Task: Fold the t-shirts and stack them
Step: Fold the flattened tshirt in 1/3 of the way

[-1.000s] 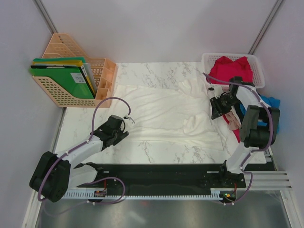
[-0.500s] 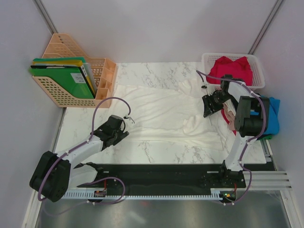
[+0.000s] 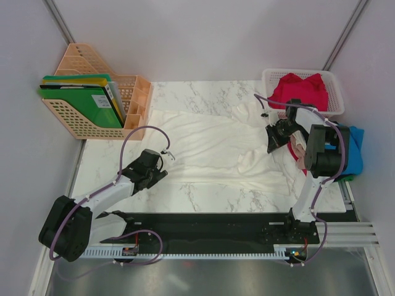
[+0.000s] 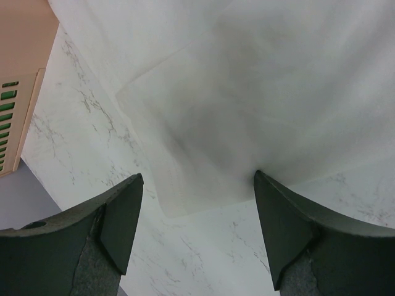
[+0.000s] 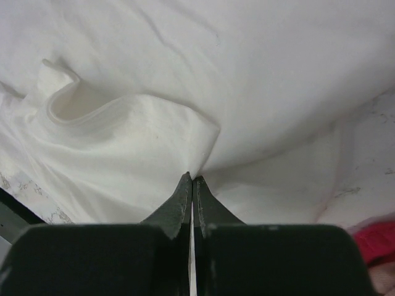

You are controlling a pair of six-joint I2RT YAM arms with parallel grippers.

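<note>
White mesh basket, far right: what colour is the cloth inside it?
Red; the t-shirt shows best in the top external view.

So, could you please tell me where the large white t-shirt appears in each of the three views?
Top external: white t-shirt spread across the middle of the marble tabletop.
Left wrist: fills the upper right, beyond the open left hand.
Right wrist: fills most of the frame, pinched by the right hand.
Shared landmark: the marble tabletop.
</note>
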